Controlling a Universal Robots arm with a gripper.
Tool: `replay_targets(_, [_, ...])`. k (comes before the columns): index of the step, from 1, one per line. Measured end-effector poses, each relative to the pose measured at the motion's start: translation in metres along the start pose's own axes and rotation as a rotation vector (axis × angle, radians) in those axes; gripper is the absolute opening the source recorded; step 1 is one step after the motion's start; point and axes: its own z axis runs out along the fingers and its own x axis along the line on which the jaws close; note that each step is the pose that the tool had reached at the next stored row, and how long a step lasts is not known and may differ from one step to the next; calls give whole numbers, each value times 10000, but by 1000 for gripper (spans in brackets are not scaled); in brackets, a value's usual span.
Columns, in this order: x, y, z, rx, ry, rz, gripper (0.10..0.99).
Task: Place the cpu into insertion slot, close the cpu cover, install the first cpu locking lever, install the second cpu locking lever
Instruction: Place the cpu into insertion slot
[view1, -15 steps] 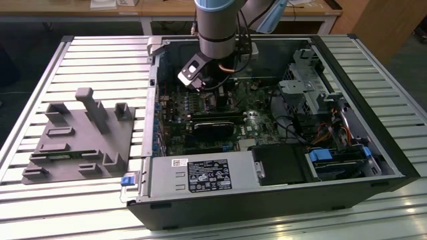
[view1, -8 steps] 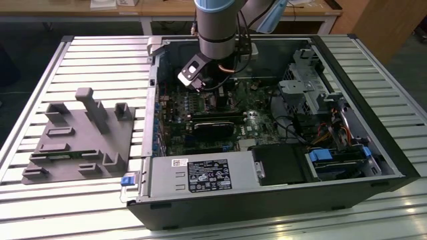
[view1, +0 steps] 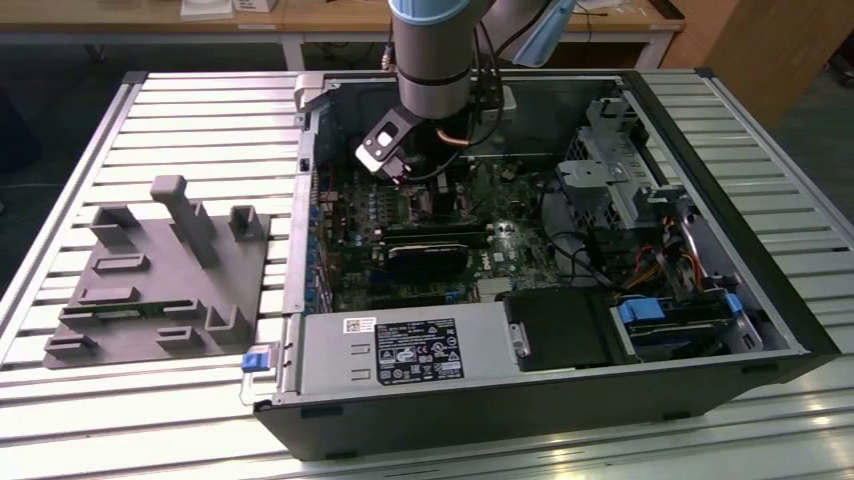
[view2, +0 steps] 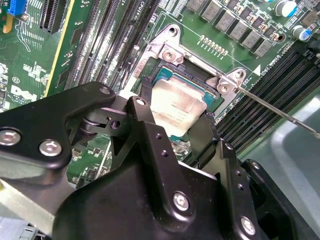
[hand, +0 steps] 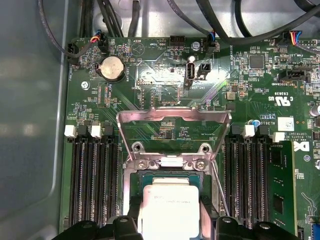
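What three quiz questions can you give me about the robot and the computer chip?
1. True or false: the cpu cover is shut flat over the insertion slot.
2. What does the gripper hold? A the cpu, B a cable, C a round battery.
3. Fill in: the circuit board around the slot is ___.
Key: 1 false, it stands open. 2 A. 3 green.

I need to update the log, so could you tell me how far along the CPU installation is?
Done: nothing is finished yet. In hand: the gripper has its jaws shut on the cpu over the slot; whether it is seated I cannot tell. Left: the cover stands open, and a lever sticks out unlatched.
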Motion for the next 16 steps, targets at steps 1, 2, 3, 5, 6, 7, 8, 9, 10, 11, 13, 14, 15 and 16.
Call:
replay_targets(1, [0,0,0,-1,1,0,537])
replay_targets(2, [1,0,2,-4,4,0,537])
replay_targets(3, [1,0,2,-3,5,0,549])
replay_targets(5, [0,0,2,-2,3,0,612])
replay_targets(6, [0,0,1,-2,2,0,612])
replay_targets(7, [0,0,1,-1,0,0,612])
replay_targets(8, [0,0,-1,1,-1,0,612])
replay_targets(9, [1,1,-17,0,13,2,612])
replay_targets(10, [1,2,-29,-1,18,2,612])
replay_targets(11, [2,4,-44,-1,17,2,612])
replay_targets(13, [4,9,-96,-1,18,2,612])
replay_targets(14, [5,10,-111,-1,18,2,612])
replay_targets(15, [5,11,-124,0,18,2,612])
replay_targets(16, [6,12,-134,0,17,2,612])
